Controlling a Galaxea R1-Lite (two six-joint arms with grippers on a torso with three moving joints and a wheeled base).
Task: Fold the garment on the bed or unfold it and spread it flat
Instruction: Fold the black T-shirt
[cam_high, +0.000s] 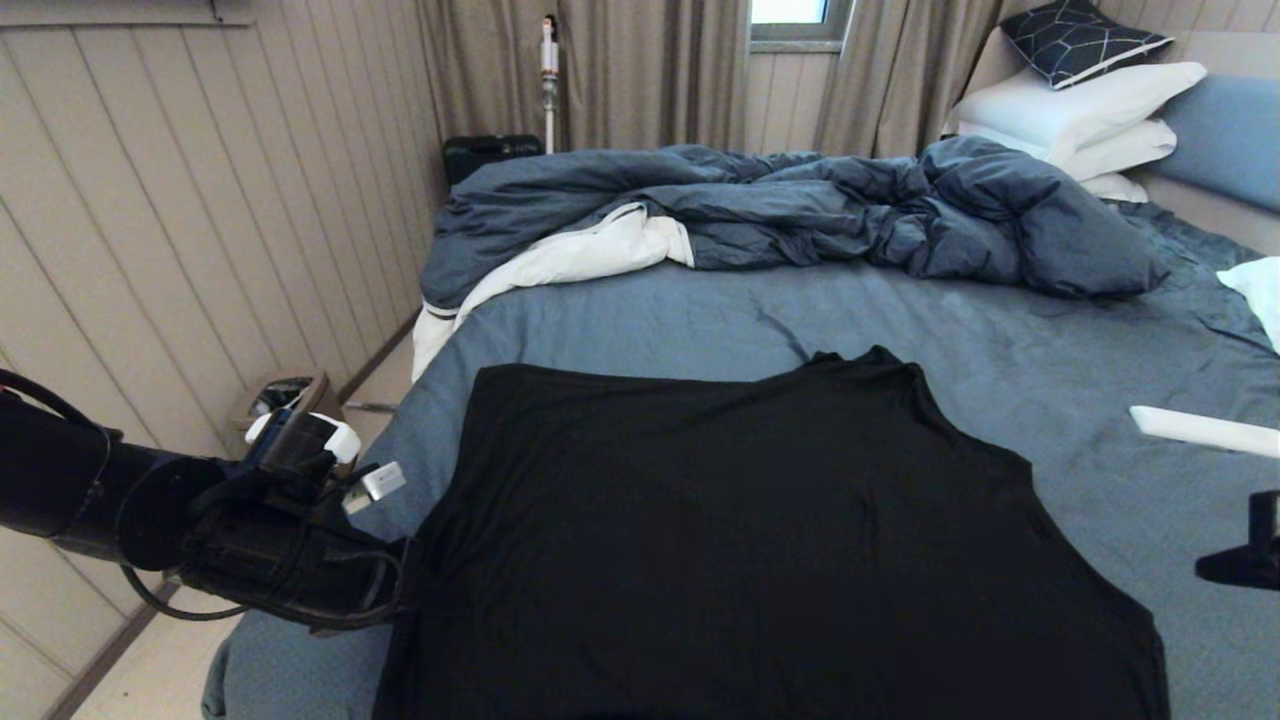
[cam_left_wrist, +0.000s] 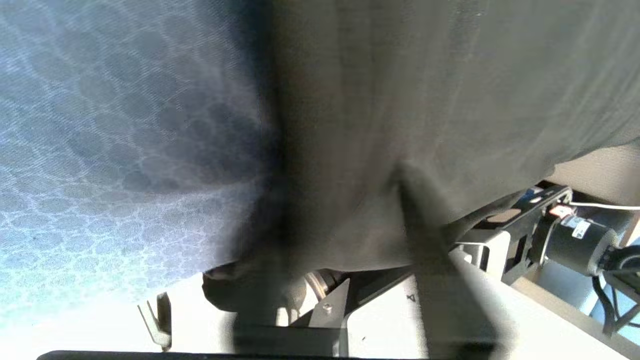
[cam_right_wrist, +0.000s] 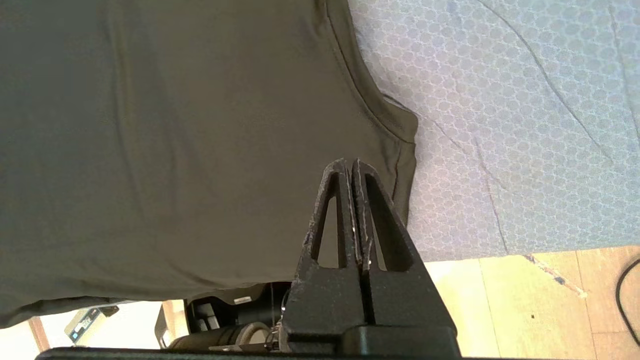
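Your left tool (cam_high: 395, 585) sits at the near left edge of the garment (cam_high: 760, 540), its tips hidden in the head view; in the left wrist view a blurred finger (cam_left_wrist: 430, 235) presses into bunched dark cloth, though whether the jaws are clamped cannot be told. Your right tool (cam_right_wrist: 350, 172) hangs over the garment's right edge with its ribbed black fingers pressed together on nothing. The smooth black knit lies spread, plain side up, across the bed (cam_high: 640, 310), on a slate-blue sheet with a honeycomb weave. Its near hem runs out of frame. Beyond lie a rumpled duvet (cam_high: 800, 210) and stacked white pillows (cam_high: 1080, 115).
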